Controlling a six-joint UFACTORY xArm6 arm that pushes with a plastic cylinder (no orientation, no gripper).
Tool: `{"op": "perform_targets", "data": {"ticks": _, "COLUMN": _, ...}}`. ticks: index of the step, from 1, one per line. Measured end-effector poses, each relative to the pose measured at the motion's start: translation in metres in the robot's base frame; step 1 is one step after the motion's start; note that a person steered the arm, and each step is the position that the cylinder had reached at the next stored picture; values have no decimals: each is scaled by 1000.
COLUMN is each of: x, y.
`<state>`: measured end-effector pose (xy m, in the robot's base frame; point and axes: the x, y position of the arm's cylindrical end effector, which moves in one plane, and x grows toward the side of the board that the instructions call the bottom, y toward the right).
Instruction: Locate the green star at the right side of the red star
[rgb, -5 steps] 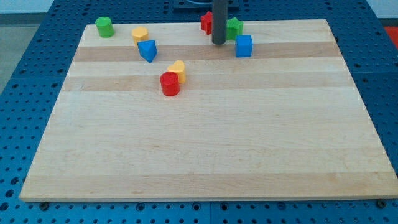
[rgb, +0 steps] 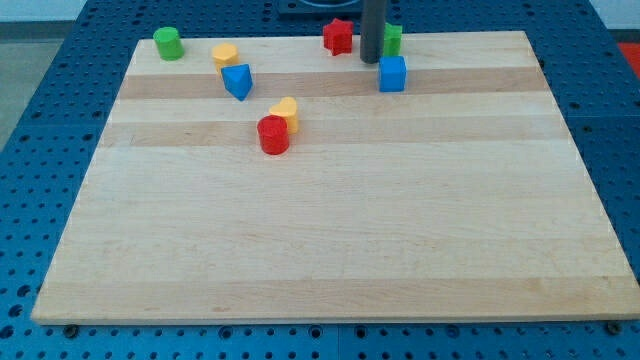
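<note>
my tip (rgb: 372, 62) shifted right, red star (rgb: 339, 36) uncovered, against green star (rgb: 391, 40)

Green star (rgb: 393, 39) near the worktop's far edge: left part hidden behind the dark rod, only the right side showing, shape hard to confirm. Rod cut off by the view's top. My tip (rgb: 371, 62) just beside that block; contact impossible to tell. Worktop (rgb: 330, 220) fully in view.

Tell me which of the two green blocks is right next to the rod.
The green star at the view's top, just right of my tip and partly hidden behind it. The green cylinder sits far left.
</note>
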<state>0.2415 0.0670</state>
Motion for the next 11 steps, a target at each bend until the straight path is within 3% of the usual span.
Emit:
{"op": "perform_targets", "data": {"ticks": 4, "x": -2, "y": 69}}
{"op": "perform_targets", "data": {"ticks": 6, "x": -39, "y": 95}}
{"op": "perform_targets", "data": {"ticks": 11, "x": -49, "y": 27}}
